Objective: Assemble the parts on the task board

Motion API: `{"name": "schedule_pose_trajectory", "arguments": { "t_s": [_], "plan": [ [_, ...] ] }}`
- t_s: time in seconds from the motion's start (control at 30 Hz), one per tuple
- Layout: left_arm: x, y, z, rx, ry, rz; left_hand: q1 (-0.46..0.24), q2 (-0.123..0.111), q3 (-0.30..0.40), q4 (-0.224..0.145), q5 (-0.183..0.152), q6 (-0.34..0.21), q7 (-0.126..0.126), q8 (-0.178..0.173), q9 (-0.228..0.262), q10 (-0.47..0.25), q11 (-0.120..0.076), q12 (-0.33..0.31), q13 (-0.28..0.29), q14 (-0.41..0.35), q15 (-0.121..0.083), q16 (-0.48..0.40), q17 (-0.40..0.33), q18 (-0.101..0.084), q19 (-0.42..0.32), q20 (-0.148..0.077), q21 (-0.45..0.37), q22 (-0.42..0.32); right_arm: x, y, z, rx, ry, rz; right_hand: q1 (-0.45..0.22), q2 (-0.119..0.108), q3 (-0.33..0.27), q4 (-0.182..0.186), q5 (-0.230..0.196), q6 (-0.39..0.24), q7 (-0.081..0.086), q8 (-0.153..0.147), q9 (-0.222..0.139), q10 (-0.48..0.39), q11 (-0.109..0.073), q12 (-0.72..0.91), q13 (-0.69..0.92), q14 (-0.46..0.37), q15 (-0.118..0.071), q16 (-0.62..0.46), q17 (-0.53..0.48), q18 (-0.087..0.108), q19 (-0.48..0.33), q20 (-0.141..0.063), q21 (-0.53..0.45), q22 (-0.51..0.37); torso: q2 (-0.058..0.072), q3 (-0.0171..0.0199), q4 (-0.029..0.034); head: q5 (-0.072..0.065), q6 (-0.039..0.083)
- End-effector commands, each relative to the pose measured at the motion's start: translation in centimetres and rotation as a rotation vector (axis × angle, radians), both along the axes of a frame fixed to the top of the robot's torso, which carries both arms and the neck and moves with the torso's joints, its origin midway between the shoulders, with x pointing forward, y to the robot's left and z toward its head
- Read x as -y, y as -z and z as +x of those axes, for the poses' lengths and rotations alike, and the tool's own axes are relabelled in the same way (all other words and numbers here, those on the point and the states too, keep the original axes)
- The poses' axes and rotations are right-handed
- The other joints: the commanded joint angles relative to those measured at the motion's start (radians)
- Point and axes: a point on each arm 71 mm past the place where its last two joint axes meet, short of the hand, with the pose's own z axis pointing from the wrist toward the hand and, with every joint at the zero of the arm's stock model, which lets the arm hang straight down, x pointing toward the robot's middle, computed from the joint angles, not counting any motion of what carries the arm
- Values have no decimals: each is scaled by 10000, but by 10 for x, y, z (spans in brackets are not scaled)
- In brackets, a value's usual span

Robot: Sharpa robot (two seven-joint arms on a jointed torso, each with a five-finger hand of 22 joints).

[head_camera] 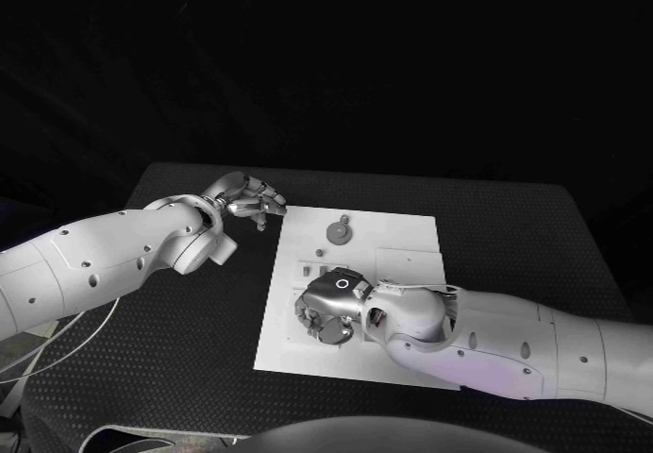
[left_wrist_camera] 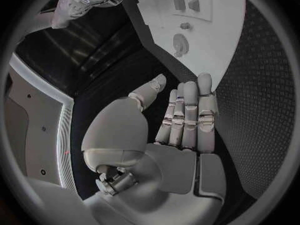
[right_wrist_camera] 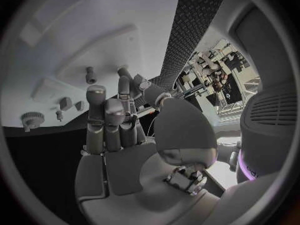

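The task board (head_camera: 357, 283) lies flat in the middle of the black bench (head_camera: 517, 217), long axis running away from the robot. A round grey part (head_camera: 339, 231) sits near the board's far edge; smaller parts (head_camera: 321, 252) lie just nearer, toward its middle.

The right robot hand (head_camera: 333, 307) hovers over the near-left portion of the board, closer to the parts than the other hand. The parts lie beyond its fingertips, toward the far edge. Its fingers are loosely curled toward the thumb, and a small grey part is held between them.

The left robot hand (head_camera: 245, 200) is off the board, just beside its far-left corner, over bare bench. Its fingers (left_wrist_camera: 187, 115) are straight and pressed side by side, holding nothing.

The bench surface is dark and textured, with free room around the board.
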Motion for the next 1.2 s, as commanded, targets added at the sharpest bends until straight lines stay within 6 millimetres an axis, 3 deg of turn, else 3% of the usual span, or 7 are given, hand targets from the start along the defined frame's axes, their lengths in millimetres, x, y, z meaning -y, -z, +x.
{"name": "schedule_pose_trajectory", "arguments": {
  "t_s": [0.03,0.47,1.2],
  "plan": [
    [2,-1,0,-5,104,-38,48,-10,1,-18,-59,0,92,35,-11,-69,4,9,16,61,-28,-18,14,682,72,1,-51,12,2,10,-3,-257,-71,-514,58,36,46,6,32,64,14,36,194,53,0,-43,2,17,-72,6,-10,853,20,-63,42,194,1,-1,2,-8,-1],
    [2,-1,0,-10,103,-35,45,-8,0,-14,-59,-2,93,39,-13,-72,5,8,17,60,-27,-20,17,681,74,2,-57,17,-1,9,-6,-273,-124,-342,64,43,47,5,32,63,15,32,198,51,0,-49,17,15,-72,2,-11,853,14,-62,41,194,-1,2,-2,-25,-14],
    [0,-1,0,-21,72,-20,41,-6,-1,-9,-59,-5,93,46,-18,-76,6,8,20,60,-26,-23,21,681,77,3,-68,26,11,14,2,-221,240,-593,57,39,37,9,32,58,19,23,204,46,2,-59,43,12,-70,-4,-15,853,3,-58,41,194,1,-1,-3,-36,3]
  ]
}}
